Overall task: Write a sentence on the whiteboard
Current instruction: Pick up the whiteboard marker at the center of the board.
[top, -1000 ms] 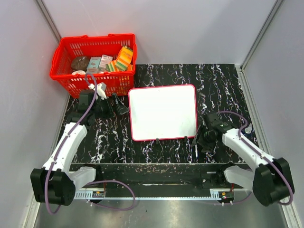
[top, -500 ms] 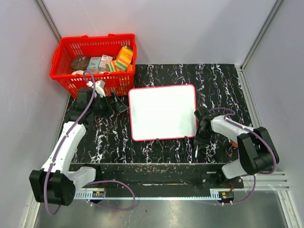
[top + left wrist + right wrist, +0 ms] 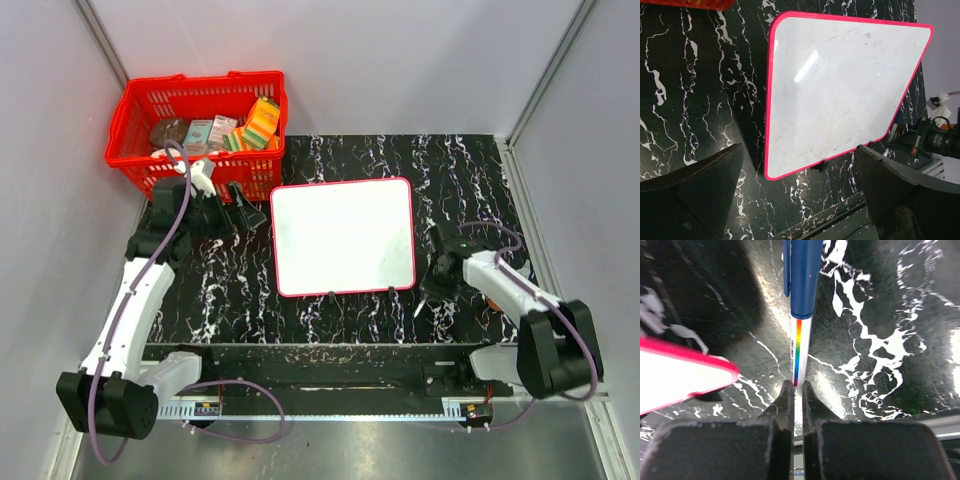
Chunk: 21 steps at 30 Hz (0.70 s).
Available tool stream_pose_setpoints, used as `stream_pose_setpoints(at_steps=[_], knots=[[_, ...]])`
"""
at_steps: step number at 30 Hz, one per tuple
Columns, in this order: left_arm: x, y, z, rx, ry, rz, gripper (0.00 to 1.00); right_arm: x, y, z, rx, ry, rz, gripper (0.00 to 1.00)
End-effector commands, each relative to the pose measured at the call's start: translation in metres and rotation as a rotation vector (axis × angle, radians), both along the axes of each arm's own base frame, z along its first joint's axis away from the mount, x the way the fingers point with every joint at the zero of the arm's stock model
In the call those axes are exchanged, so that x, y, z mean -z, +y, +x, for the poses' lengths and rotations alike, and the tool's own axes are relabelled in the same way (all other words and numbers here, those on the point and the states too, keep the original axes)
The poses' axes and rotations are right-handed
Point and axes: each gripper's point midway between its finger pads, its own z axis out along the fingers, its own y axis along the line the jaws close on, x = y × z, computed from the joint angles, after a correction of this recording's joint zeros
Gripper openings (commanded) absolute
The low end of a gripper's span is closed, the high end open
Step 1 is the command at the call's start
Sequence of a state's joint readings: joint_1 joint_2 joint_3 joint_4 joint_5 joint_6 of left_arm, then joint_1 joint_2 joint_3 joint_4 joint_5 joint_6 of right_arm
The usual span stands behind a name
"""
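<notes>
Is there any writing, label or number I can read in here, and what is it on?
No text here is legible.
The whiteboard: blank, no writing on it.
The packets in the red basket: printed, but too small to read.
The marker: small print beside a rainbow stripe, too small to read.

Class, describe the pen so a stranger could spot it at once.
Start at the red-framed whiteboard on the black marbled table; look off its near right corner. There the right gripper pinches the pen: blue cap, white barrel, rainbow stripe.
</notes>
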<state>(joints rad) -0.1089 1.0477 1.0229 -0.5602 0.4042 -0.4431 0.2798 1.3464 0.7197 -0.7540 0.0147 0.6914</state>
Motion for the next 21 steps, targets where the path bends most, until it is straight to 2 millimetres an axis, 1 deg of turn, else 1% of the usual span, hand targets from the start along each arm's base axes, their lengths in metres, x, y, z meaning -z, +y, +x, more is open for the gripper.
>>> stream_pose_setpoints(at_steps=[1,2,3,4,5,6,7,8,9,10,11,12,13,14,15,16,17,18,19,20,21], knots=[[-0.03,-0.007,-0.004,0.035,-0.054,-0.035,0.99,-0.054,-0.015,0.03,0.053,-0.219,-0.055,0.0],[-0.032,-0.008,-0.006,0.041,-0.055,-0.039,0.99,-0.062,-0.016,0.032,0.056,-0.239,-0.059,0.0],[-0.035,-0.011,-0.009,0.059,-0.06,-0.055,0.99,-0.072,-0.021,0.029,0.063,-0.254,-0.077,0.0],[-0.037,-0.014,-0.011,0.072,-0.062,-0.062,0.99,-0.086,-0.021,0.035,0.071,-0.291,-0.077,0.0],[-0.04,-0.018,-0.013,0.087,-0.069,-0.068,0.99,-0.094,-0.023,0.036,0.07,-0.307,-0.081,0.0],[-0.042,-0.028,-0.018,0.129,-0.066,-0.084,0.99,-0.103,-0.026,0.034,0.074,-0.324,-0.089,0.0],[-0.045,-0.035,-0.021,0.151,-0.069,-0.092,0.99,-0.117,-0.024,0.04,0.075,-0.363,-0.077,0.0],[-0.047,-0.043,-0.022,0.174,-0.073,-0.105,0.99,-0.126,-0.023,0.042,0.068,-0.388,-0.066,0.0],[-0.053,-0.06,-0.031,0.241,-0.079,-0.123,0.99,-0.14,-0.016,0.045,0.055,-0.431,-0.021,0.0],[-0.055,-0.072,-0.031,0.275,-0.086,-0.135,0.99,-0.158,-0.008,0.051,0.03,-0.487,0.022,0.0],[-0.058,-0.083,-0.034,0.306,-0.081,-0.158,0.99,-0.17,-0.002,0.053,-0.003,-0.529,0.056,0.0],[-0.064,-0.103,-0.044,0.376,-0.085,-0.179,0.99,-0.19,0.009,0.056,-0.027,-0.605,0.125,0.0],[-0.068,-0.118,-0.043,0.415,-0.099,-0.197,0.99,-0.208,0.015,0.059,-0.046,-0.662,0.167,0.0],[-0.072,-0.13,-0.046,0.439,-0.094,-0.227,0.99,-0.222,0.022,0.06,-0.065,-0.711,0.211,0.0],[-0.078,-0.152,-0.061,0.522,-0.095,-0.261,0.99,-0.246,0.033,0.06,-0.096,-0.798,0.29,0.0],[-0.094,-0.169,-0.063,0.568,-0.155,-0.309,0.99,-0.259,0.039,0.059,-0.112,-0.84,0.335,0.0],[-0.093,-0.184,-0.065,0.603,-0.147,-0.334,0.99,-0.271,0.045,0.059,-0.112,-0.873,0.379,0.0],[-0.097,-0.204,-0.081,0.66,-0.126,-0.367,0.99,-0.287,0.053,0.057,-0.14,-0.92,0.44,0.0],[-0.113,-0.217,-0.084,0.691,-0.169,-0.394,0.98,-0.296,0.057,0.055,-0.149,-0.943,0.47,0.0],[-0.104,-0.233,-0.084,0.713,-0.14,-0.385,0.98,-0.303,0.06,0.054,-0.151,-0.954,0.502,0.0],[-0.106,-0.249,-0.098,0.761,-0.135,-0.39,0.98,-0.316,0.066,0.051,-0.177,-0.991,0.547,0.0]])
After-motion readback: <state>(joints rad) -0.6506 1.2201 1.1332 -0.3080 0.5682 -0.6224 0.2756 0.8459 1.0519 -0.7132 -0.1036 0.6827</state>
